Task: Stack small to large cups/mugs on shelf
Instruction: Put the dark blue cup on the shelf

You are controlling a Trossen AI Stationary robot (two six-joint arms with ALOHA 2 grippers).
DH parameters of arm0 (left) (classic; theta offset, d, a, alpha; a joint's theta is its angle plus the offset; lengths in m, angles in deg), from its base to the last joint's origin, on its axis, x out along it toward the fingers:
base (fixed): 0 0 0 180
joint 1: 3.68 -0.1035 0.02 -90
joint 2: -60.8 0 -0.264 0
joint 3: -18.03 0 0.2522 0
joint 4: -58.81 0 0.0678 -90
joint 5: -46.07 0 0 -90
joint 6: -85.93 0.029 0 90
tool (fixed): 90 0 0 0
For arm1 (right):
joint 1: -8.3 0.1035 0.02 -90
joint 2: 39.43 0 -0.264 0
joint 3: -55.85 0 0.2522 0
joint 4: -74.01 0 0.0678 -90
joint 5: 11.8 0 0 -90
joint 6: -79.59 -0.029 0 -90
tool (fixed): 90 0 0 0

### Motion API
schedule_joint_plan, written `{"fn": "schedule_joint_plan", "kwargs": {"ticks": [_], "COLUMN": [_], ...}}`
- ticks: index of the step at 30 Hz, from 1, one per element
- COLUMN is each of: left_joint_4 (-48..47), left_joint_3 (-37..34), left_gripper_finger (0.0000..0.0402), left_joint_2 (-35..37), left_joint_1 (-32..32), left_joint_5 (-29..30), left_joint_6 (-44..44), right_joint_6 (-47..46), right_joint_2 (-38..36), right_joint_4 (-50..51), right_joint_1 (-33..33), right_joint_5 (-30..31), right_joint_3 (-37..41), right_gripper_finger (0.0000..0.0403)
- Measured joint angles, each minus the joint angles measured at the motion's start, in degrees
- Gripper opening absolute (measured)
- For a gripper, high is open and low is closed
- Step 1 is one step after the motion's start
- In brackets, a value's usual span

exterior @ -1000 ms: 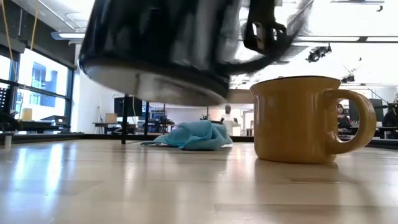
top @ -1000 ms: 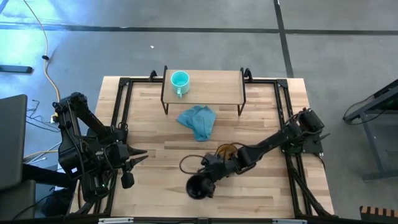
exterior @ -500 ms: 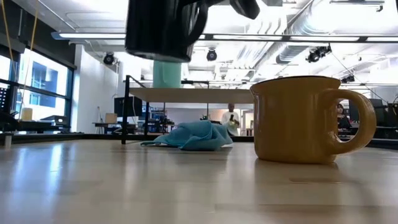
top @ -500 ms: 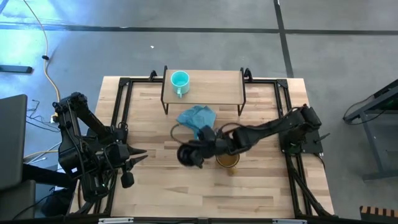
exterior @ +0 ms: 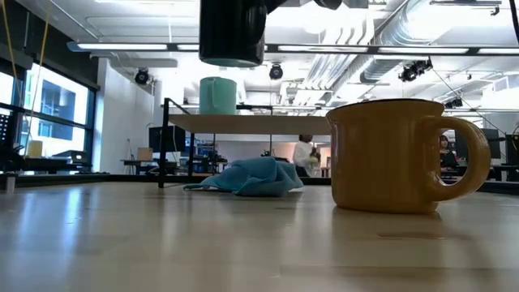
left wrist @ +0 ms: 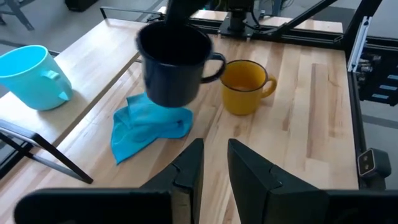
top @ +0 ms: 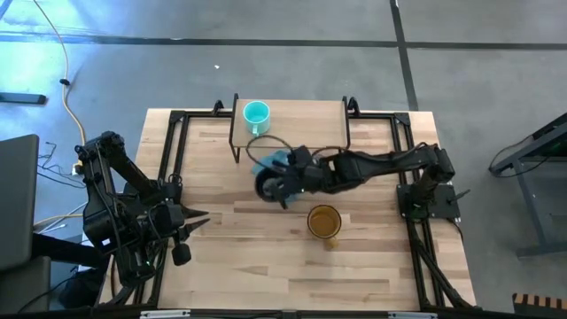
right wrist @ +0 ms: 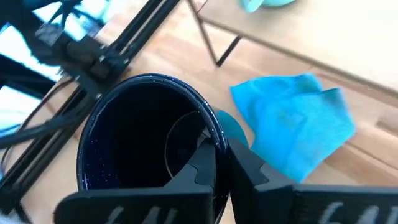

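Note:
A black mug [top: 267, 182] hangs in the air over a blue cloth [top: 277, 160], in front of the shelf [top: 301, 124]. My right gripper [top: 286, 180] is shut on it. In the low view the black mug [exterior: 233, 32] hangs higher than the shelf board [exterior: 268, 122]. A small teal mug [top: 256, 113] stands upright by its base on the shelf's left end. The yellow mug [top: 324, 221] stands upright on the table, right of centre. My left gripper [left wrist: 214, 163] waits near the table's left front, a little open, with nothing between its fingers. My right gripper pinches the black mug's wall at the rim [right wrist: 213, 132], one finger [right wrist: 202, 163] inside the mug and the other [right wrist: 247, 167] outside. The fingers come from the table's right, slanting down. The mug is lifted clear, mouth up, about upright.
The shelf stands on thin black legs [top: 236, 152] at the table's far middle, with bare board right of the teal mug. A black metal frame [top: 168, 159] runs along the table's edges. People move in the room behind the table [exterior: 306, 154].
My right gripper has carried the black mug up from low near the table's front edge, past the yellow mug, toward the far edge and the shelf. The mug, tilted then, now hangs about upright over the cloth. The gripper has stayed shut on it.

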Motion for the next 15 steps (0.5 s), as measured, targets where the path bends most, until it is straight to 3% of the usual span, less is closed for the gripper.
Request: {"fn": "schedule_joint_plan", "kwargs": {"ticks": [15], "left_joint_4": [-0.5], "left_joint_3": [0.0], "left_gripper_finger": [0.0062], "left_joint_2": [0.0], "left_joint_1": [0.0], "left_joint_5": [0.6], "left_joint_6": [-0.5], "right_joint_6": [0.5], "right_joint_2": [-0.3], "right_joint_4": [5.8], "right_joint_1": [-8.9], "right_joint_5": [-4.3], "right_joint_3": [-1.0], "right_gripper_finger": [0.0]}}
